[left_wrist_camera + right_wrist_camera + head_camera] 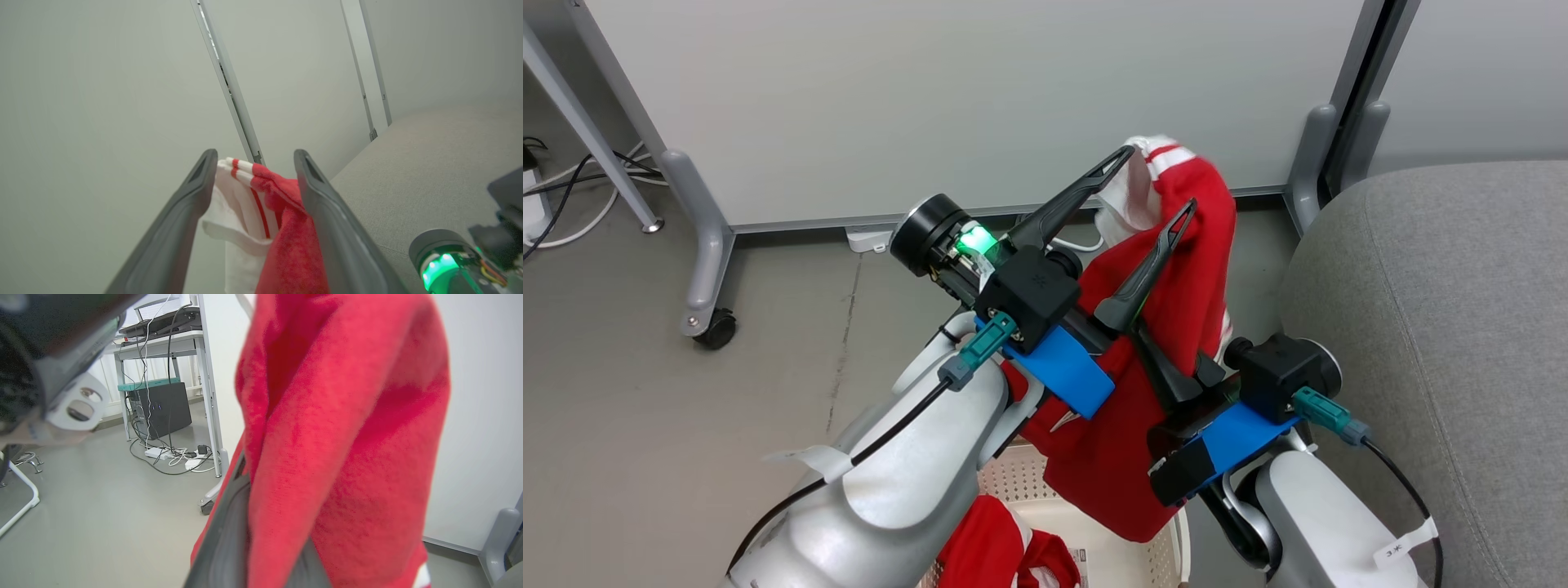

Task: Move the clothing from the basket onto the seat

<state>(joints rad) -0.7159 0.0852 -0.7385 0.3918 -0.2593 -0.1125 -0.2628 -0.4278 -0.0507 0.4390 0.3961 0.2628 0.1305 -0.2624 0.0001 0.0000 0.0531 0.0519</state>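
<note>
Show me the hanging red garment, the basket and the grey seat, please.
hanging red garment (1207,261): head view, its red body.
basket (1017,478): head view, perforated wall.
grey seat (1437,327): head view, bare upholstery.

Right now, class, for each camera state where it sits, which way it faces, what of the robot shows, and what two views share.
Head view: on the head, looking down at the basket and seat; shows forearms, the open left tool, and the right tool shut on the red garment.
Left wrist view: on the left wrist, looking along its spread fingers at a white panel.
Right wrist view: on the right wrist, facing floor and desk; the red garment drapes its fingers.
Shared: head and left wrist views show the seat.
</note>
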